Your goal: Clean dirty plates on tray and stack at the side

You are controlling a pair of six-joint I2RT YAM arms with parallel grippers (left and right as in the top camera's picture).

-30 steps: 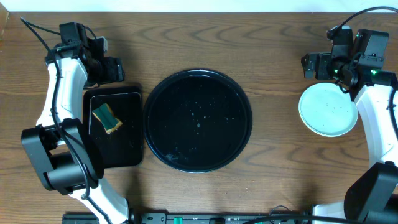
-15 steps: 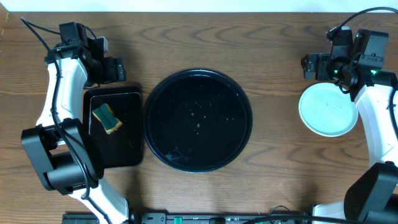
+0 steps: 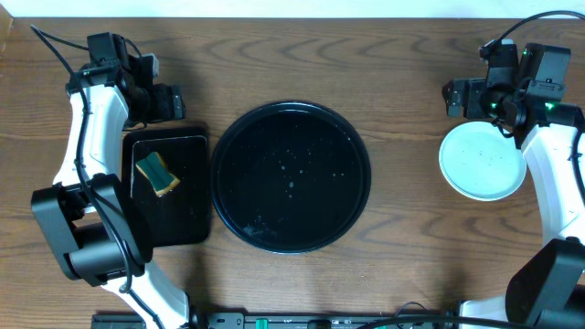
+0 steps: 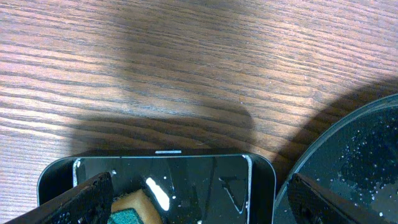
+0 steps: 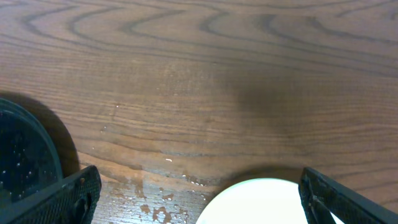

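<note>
Plates point(image 3: 482, 161): a pale stack on the table point(image 3: 402, 55), right of the round black tray point(image 3: 291, 105) and well apart from it. I cannot count them from above.

Change over the last second: none that I can see. Both arms are as they were and nothing has shifted.

The tray is bare apart from water specks. The sponge point(image 3: 157, 173) lies in the small rectangular tray point(image 3: 178, 224).

My left pincer point(image 4: 199, 186) gapes wide over that tray's far end, empty. My right pincer point(image 5: 200, 177) is spread full by the plates, gripping nothing.

My reading: the job looks finished.

Brown wood-grain top, with wet drops point(image 5: 143, 193) near the plates. A pale strip shows at the far edge; the room is otherwise unseen.
</note>
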